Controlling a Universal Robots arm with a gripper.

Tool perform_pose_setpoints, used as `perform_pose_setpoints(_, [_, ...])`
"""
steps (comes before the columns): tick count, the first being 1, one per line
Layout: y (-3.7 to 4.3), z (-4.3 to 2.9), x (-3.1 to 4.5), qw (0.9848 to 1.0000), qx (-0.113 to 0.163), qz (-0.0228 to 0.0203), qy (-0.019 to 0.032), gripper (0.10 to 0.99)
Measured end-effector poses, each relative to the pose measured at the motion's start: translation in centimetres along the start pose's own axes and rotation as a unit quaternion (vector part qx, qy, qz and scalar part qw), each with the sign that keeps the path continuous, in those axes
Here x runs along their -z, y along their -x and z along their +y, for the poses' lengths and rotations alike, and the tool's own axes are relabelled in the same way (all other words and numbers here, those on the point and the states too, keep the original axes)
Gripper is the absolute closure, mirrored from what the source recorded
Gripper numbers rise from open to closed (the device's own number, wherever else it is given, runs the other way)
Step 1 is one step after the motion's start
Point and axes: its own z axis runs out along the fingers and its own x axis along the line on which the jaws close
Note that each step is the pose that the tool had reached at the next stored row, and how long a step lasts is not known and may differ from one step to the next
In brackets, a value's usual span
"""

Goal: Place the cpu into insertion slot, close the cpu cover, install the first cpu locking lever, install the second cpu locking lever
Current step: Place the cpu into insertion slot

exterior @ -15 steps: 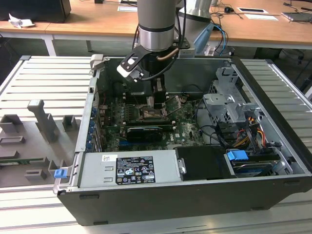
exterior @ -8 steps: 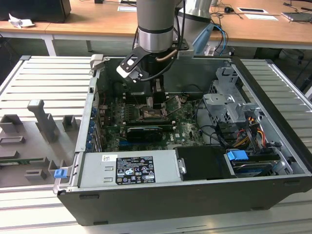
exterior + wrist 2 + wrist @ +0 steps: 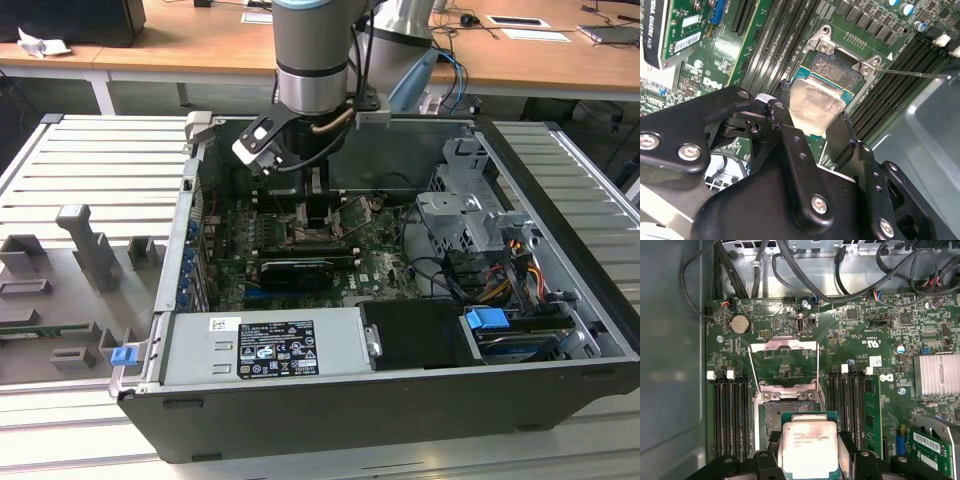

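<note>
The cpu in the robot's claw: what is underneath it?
Under the cpu, held by the gripper, lies the insertion slot in the green motherboard, its cpu cover swung open. The slot's dark bed and silver rim show partly; the cpu hides the rest.

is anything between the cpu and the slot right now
Nothing visible does. The gripper holds the cpu right by the slot, whose dark contact field lies bare in both wrist views. The cover is swung open, back off the slot, so it does not block the way.
</note>
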Motion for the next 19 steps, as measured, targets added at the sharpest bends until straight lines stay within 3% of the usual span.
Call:
perform_pose_setpoints(7, [-0.54, -0.18, -0.54, 1.0, 0.0, 0.0001, 0.0001, 0.557])
perform_pose_setpoints(19, [-1.34, -0.47, -3.37, 1.0, 0.007, 0.0006, -0.0002, 0.557])
